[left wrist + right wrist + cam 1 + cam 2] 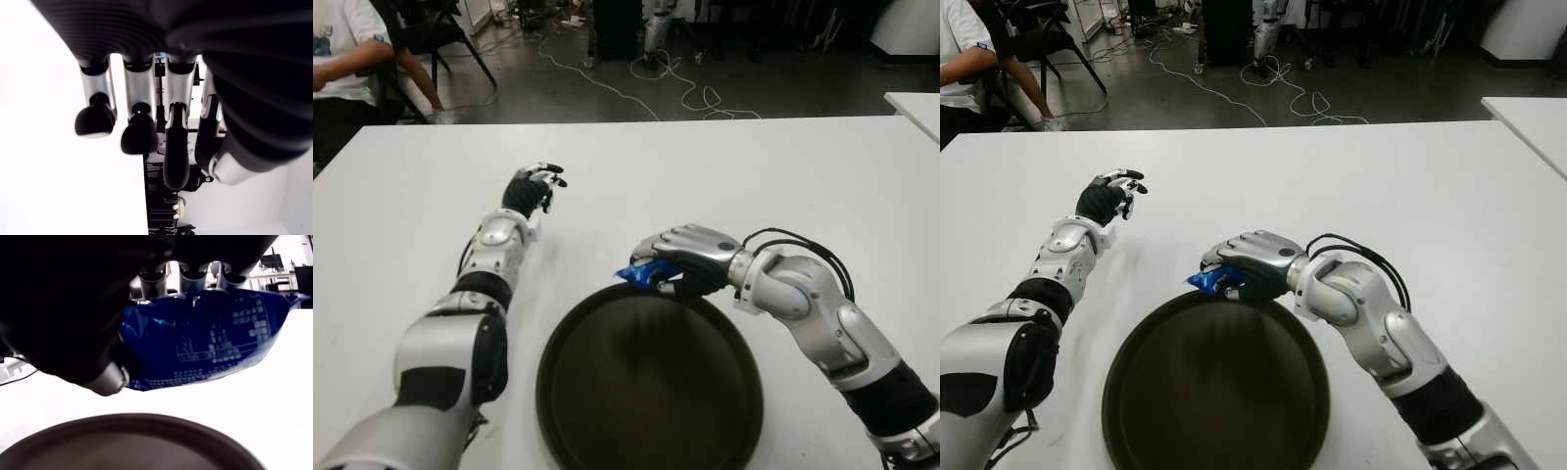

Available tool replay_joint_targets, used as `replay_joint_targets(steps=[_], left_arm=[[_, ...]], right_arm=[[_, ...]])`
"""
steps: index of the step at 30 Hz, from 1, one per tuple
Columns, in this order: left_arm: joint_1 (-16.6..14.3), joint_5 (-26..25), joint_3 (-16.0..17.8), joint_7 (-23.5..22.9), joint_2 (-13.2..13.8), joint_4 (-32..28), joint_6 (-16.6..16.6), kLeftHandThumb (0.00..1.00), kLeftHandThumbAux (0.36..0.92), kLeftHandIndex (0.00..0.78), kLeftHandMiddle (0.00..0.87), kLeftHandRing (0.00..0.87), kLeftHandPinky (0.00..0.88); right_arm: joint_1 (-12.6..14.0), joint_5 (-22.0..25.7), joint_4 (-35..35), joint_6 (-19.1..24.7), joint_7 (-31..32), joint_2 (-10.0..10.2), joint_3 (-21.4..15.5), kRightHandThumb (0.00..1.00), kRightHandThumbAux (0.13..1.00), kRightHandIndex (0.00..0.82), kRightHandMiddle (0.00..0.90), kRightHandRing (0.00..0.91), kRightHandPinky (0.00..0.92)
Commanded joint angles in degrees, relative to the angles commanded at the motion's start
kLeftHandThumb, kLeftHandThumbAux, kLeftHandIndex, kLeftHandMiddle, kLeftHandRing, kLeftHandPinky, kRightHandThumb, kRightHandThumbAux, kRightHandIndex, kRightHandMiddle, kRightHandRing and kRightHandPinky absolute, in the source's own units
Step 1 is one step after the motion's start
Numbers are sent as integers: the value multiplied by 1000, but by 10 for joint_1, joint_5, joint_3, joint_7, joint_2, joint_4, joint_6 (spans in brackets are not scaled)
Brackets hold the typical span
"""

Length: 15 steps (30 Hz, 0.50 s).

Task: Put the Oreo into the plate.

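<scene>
I have the right robot hand (674,266) clamped on the blue Oreo pack (642,273) at the plate's (646,392) twelve o'clock rim; next, carry inward and release. Left robot hand (534,188) hangs relaxed at ten o'clock.

You see the Oreo (205,347), a glossy blue packet with small white print, clamped in the fingers (195,276) of the right hand (680,259) at the far rim of the plate (705,431). The plate is round, dark brown, lying flat on the white worktop (754,176).
</scene>
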Motion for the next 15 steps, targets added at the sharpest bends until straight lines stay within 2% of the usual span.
replay_joint_targets(steps=[4,7,15], left_arm=[[0,3,-3,2,1,0,-1,855,661,412,552,787,817],[1,3,-4,0,1,0,-2,855,661,412,553,782,812],[1,3,-6,-3,1,-1,-3,855,661,412,554,780,809]], right_arm=[[-2,22,-3,4,22,-1,-2,677,736,424,661,683,676],[-1,63,-3,-9,33,-1,-10,677,736,424,672,692,688],[-1,109,-2,-41,21,-3,-23,680,735,425,712,727,728]])
